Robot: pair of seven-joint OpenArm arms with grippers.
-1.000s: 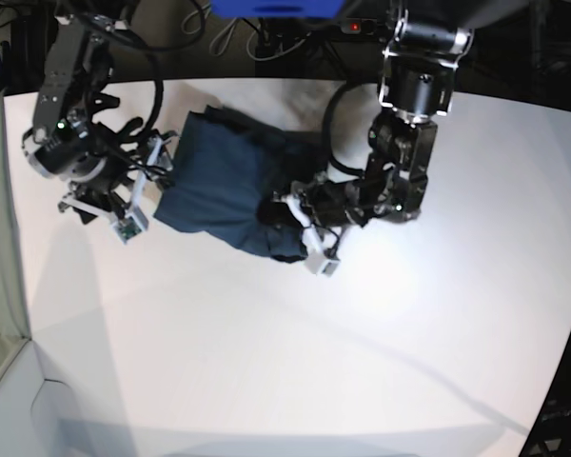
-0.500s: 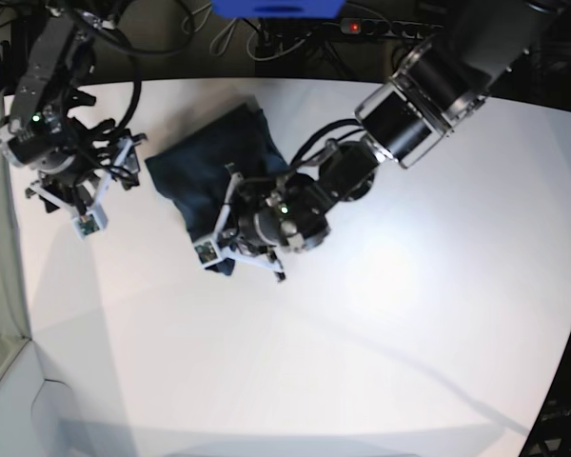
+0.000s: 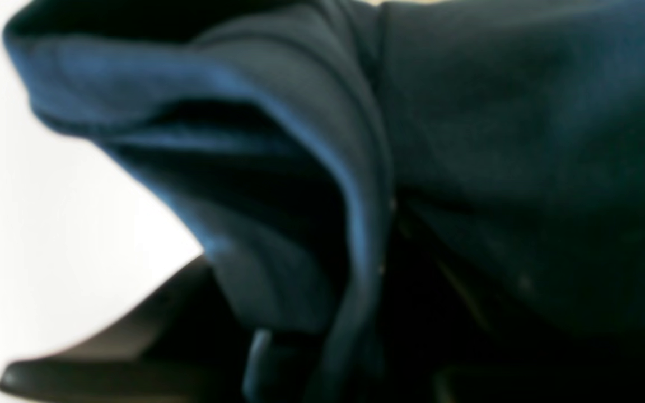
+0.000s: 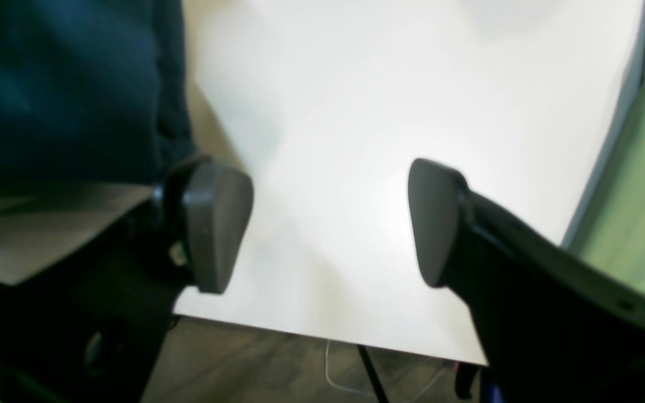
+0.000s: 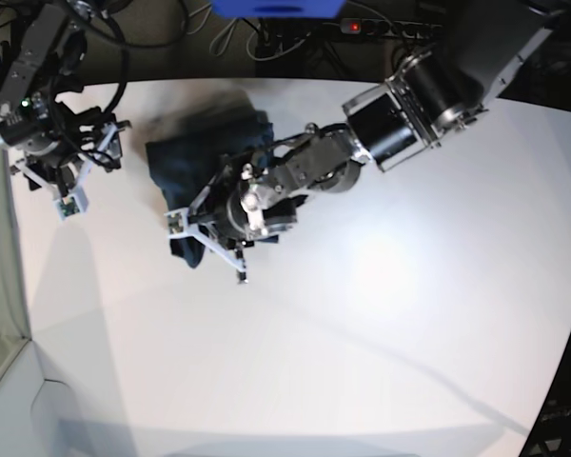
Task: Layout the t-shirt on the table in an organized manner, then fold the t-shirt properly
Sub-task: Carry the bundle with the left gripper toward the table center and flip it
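Two hands work near the t-shirt [image 5: 205, 157], bunched on the tabletop [image 5: 381, 324]. The left hand [image 5: 209, 243] pinches the t-shirt's near edge; the right hand [image 4: 322, 224], spread wide, holds nothing beside the t-shirt.

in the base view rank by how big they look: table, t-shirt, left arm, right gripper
1. table, by far the largest.
2. left arm, though it sits nearer the camera, so its size is inflated.
3. t-shirt, bunched and partly hidden under the arm.
4. right gripper, smallest.
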